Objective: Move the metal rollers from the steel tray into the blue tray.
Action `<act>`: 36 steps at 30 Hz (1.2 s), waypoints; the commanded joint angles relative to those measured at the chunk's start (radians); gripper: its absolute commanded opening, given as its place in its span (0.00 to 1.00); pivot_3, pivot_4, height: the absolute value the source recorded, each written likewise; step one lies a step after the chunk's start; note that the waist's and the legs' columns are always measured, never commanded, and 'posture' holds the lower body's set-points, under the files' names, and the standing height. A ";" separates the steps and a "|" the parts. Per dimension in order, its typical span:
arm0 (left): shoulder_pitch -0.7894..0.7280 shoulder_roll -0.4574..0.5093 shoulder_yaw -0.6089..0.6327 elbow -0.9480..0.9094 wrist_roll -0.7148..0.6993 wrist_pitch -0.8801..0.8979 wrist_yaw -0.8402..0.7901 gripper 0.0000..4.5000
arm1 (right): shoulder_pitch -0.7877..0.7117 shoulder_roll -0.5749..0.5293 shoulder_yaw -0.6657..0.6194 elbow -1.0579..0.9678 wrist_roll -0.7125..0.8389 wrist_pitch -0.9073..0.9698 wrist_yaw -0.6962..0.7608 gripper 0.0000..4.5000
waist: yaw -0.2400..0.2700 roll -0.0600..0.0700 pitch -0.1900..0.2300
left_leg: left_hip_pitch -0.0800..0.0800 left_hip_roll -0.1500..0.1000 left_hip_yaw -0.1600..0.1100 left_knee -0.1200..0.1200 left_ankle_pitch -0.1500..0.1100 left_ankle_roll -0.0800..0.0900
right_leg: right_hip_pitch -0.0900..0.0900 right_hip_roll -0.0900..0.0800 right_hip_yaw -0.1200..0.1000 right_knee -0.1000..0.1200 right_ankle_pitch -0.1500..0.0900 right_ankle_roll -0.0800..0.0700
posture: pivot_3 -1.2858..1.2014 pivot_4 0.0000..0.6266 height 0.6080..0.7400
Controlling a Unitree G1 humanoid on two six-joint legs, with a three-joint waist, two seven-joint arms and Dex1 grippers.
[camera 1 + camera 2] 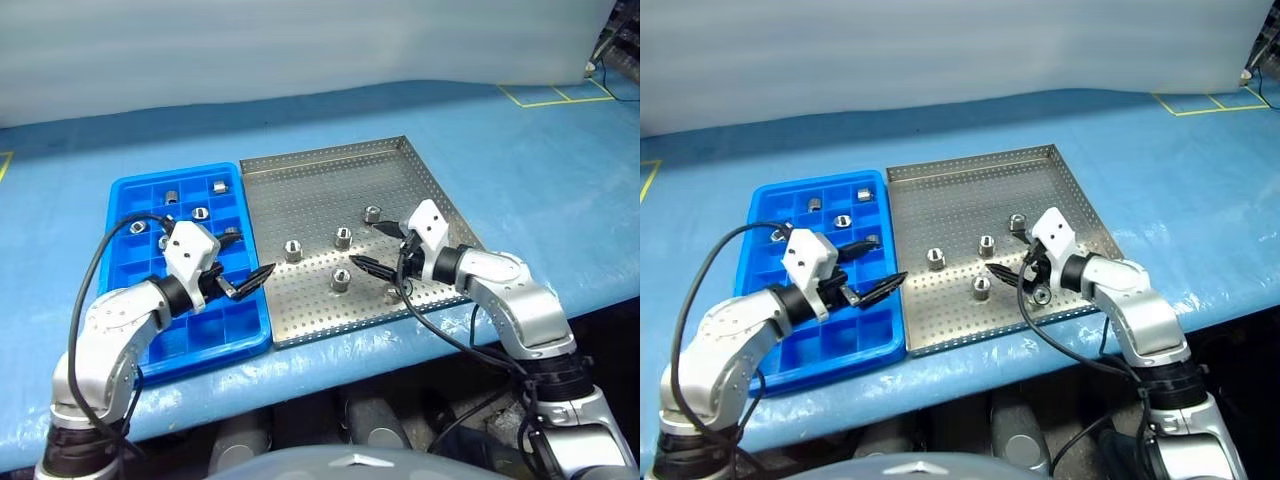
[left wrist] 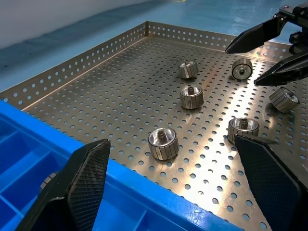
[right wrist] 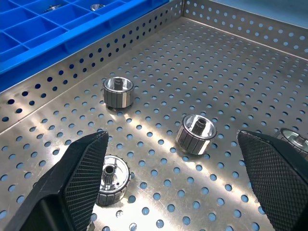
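both grippers, left gripper (image 1: 248,281) and right gripper (image 1: 372,248), are held with fingers wide and empty, the left over the blue tray's edge and the right over the steel tray (image 1: 310,190), where metal rollers (image 1: 341,279) await transfer to the blue tray (image 1: 130,190) alongside.

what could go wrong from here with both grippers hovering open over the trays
The metal rollers are round, so a jaw that closes off-centre may knock one rolling across the steel tray.

One roller lies on its side near the right gripper, which could nudge it toward the rim.

The left gripper hangs over the edge between the blue tray and the steel tray, so reaching across might catch that wall.
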 commanded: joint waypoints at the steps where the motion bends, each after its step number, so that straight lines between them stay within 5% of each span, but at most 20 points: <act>1: -0.024 0.002 -0.007 -0.007 -0.023 -0.024 0.014 0.99 | 0.011 0.011 -0.024 -0.053 0.009 -0.013 -0.025 1.00 | -0.005 0.000 0.000 | 0.000 0.000 0.000 0.000 0.000 0.000 | 0.000 0.000 0.000 0.000 0.000 0.001 | 0.45 0.24 1.00; 23: -0.001 0.022 -0.030 -0.031 -0.057 -0.014 0.092 0.99 | 0.005 0.072 0.008 -0.038 -0.020 -0.044 -0.080 1.00 | -0.021 0.000 0.000 | 0.000 0.000 0.000 0.000 0.000 0.000 | 0.000 0.000 0.000 0.000 0.002 0.004 | 0.45 0.24 1.00; 36: -0.126 0.052 -0.116 0.008 -0.020 0.045 0.117 0.99 | 0.013 0.086 0.004 -0.041 -0.033 -0.061 -0.095 1.00 | -0.021 0.000 0.000 | 0.000 0.000 0.000 0.000 0.000 0.000 | 0.000 0.000 0.000 0.000 0.002 0.004 | 0.44 0.24 1.00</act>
